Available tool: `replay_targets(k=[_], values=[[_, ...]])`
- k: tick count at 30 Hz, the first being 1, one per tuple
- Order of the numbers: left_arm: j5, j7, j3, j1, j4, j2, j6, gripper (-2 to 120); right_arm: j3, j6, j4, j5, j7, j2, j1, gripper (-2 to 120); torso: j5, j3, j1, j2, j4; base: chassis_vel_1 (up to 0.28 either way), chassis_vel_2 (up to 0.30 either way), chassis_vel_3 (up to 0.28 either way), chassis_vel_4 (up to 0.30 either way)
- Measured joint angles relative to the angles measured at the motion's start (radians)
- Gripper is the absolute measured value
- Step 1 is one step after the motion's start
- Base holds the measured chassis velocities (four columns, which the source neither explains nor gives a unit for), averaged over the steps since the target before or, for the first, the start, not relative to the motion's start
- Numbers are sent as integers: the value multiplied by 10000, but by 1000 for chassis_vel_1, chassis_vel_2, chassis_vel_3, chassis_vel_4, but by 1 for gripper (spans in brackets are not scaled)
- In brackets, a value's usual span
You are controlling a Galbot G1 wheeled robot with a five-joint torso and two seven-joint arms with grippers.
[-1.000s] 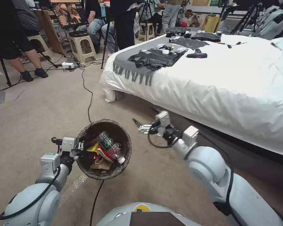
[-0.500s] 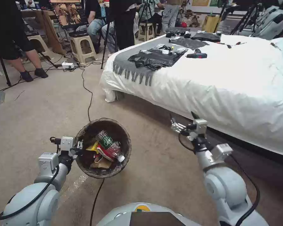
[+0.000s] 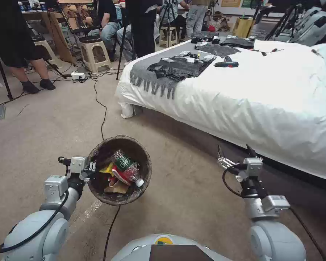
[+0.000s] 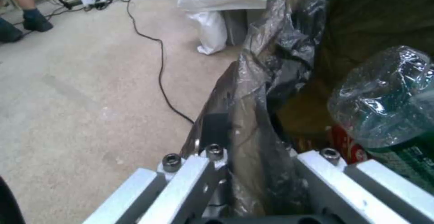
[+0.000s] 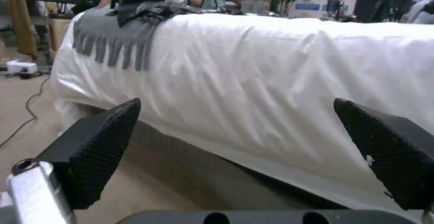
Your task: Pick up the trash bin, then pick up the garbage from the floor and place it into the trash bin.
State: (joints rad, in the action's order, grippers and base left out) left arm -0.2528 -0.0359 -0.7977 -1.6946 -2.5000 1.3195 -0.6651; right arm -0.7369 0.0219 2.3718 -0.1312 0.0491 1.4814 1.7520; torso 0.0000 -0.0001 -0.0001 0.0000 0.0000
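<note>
Moved: right tool (image 3: 235, 155) has swung away from the trash bin (image 3: 119, 170) to the right, toward the near edge of the bed (image 3: 264, 98); the bin and left arm sit where they were a second ago
Trash bin: held off the floor at near left, its dark bag liner folded over the rim; tilted toward the camera
Garbage: inside the bin lie a clear plastic bottle (image 3: 128, 168) with a green label, red and yellow wrappers and tan paper
Left tool (image 3: 92, 168): clamped on the bin's rim, liner pinched between its fingers (image 4: 212, 156)
Right tool, state: spread wide with nothing between its pads (image 5: 99, 142); facing the bed's white sheet
Meaning: likely a piece has gone in and the arm is free; no litter shows on the carpet nearby
</note>
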Motion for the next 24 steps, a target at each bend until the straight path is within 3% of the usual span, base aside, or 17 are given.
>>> replay_targets(k=[24], values=[[-4, -28, -161, 32, 0, 116, -30, 3, -658, -342, -24, -63, -102, 399, -25, 100, 1, 1, 0, 0, 2, 17, 15, 12, 14]])
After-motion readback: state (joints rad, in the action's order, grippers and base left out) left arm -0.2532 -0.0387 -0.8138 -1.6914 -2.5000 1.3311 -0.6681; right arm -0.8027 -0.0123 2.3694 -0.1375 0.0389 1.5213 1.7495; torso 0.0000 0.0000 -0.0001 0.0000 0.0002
